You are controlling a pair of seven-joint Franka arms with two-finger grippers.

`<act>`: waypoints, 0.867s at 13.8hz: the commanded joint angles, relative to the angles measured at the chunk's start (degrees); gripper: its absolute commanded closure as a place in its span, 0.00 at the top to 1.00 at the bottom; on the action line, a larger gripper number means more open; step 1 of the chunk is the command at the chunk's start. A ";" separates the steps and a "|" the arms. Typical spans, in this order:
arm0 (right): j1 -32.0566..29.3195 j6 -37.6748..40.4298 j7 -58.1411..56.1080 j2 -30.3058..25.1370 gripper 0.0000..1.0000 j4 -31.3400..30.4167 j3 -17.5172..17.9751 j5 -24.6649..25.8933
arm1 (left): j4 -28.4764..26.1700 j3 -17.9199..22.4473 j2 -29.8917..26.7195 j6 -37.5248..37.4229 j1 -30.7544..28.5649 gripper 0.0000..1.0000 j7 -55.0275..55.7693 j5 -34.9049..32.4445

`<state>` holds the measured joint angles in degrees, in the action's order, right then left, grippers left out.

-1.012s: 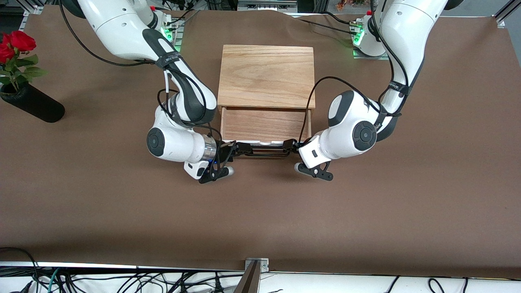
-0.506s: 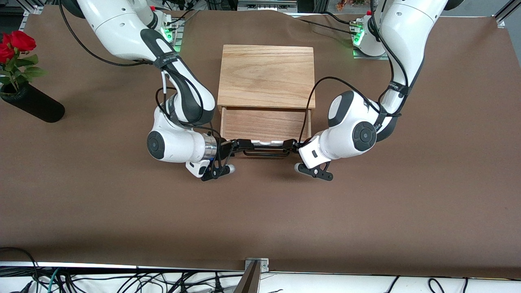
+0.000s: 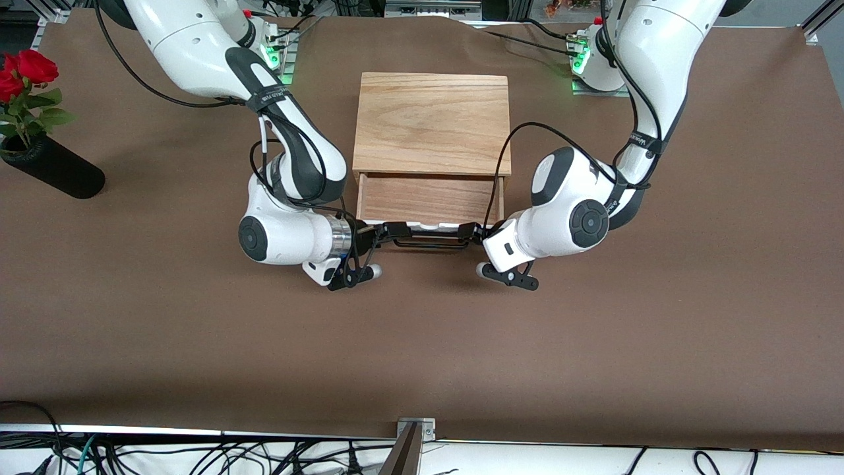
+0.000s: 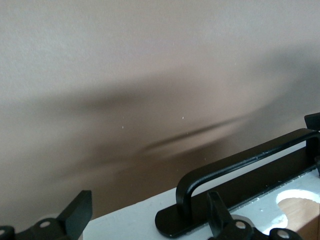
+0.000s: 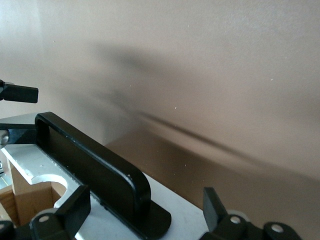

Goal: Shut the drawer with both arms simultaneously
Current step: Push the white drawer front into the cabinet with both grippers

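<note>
Drawer [image 3: 428, 200] part-open, mid-desk near arms' edge. Left pincer [image 3: 469, 231] and right pincer [image 3: 389, 231], both spread apart, straddle front panel ends beside handle [image 3: 430, 243]. Uneven push could skew, jam drawer.

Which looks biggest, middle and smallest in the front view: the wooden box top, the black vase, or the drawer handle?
1. Wooden box top, largest.
2. Black vase.
3. Drawer handle, smallest; both end effectors hide its ends.
</note>
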<state>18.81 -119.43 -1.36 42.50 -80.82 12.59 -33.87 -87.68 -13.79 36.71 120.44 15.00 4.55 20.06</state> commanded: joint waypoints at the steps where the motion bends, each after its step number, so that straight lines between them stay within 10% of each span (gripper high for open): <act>1: 0.52 1.57 -0.13 0.74 1.00 1.01 0.51 -1.20 | -1.17 0.34 -0.41 -6.79 0.03 1.00 -1.03 0.68; 12: 0.79 12.37 0.04 0.65 1.00 0.13 0.42 -1.82 | -1.17 0.34 -0.76 -20.50 0.11 1.00 5.03 0.07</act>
<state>19.96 -109.75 -1.36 43.04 -81.07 12.73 -34.82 -86.77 -13.89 36.71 104.94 14.98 10.62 20.25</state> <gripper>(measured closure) 0.000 0.000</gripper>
